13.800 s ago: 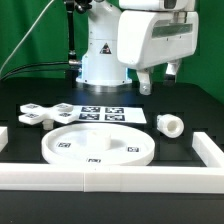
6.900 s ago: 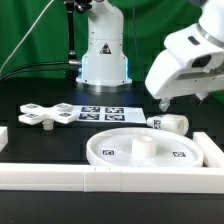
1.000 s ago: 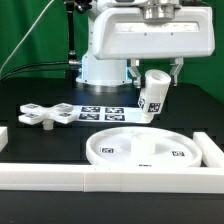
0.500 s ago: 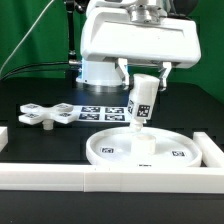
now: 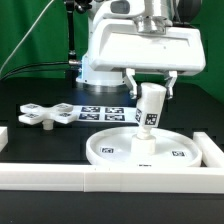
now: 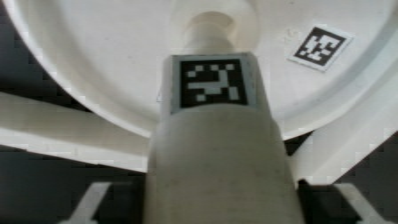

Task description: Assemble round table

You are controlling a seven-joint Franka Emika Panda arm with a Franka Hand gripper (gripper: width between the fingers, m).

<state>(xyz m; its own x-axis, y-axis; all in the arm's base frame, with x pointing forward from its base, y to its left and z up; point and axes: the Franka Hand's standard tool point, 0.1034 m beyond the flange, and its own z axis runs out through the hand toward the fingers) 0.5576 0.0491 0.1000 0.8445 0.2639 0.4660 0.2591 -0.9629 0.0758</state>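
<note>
The large rimmed round disc (image 5: pixel 145 148) lies on the black table at the front right, against the white bars. My gripper (image 5: pixel 150 92) is shut on the short thick cylinder leg (image 5: pixel 149 112) and holds it nearly upright over the hub in the middle of the disc. The leg's lower end is at or just above the hub; I cannot tell if they touch. In the wrist view the leg (image 6: pixel 217 130) runs down toward the hub (image 6: pixel 214 24) inside the disc (image 6: pixel 107 50). The flat cross-shaped foot (image 5: pixel 45 113) lies at the exterior view's left.
The marker board (image 5: pixel 105 114) lies behind the disc, near the robot base (image 5: pixel 100 62). A long white bar (image 5: pixel 90 177) runs along the front, another bar (image 5: pixel 212 150) stands at the right, and a short one (image 5: pixel 3 137) at the left.
My gripper has carried the leg from the table right of the marker board to over the disc's hub and lowered it, and the leg has swung from lying on its side to nearly upright.
</note>
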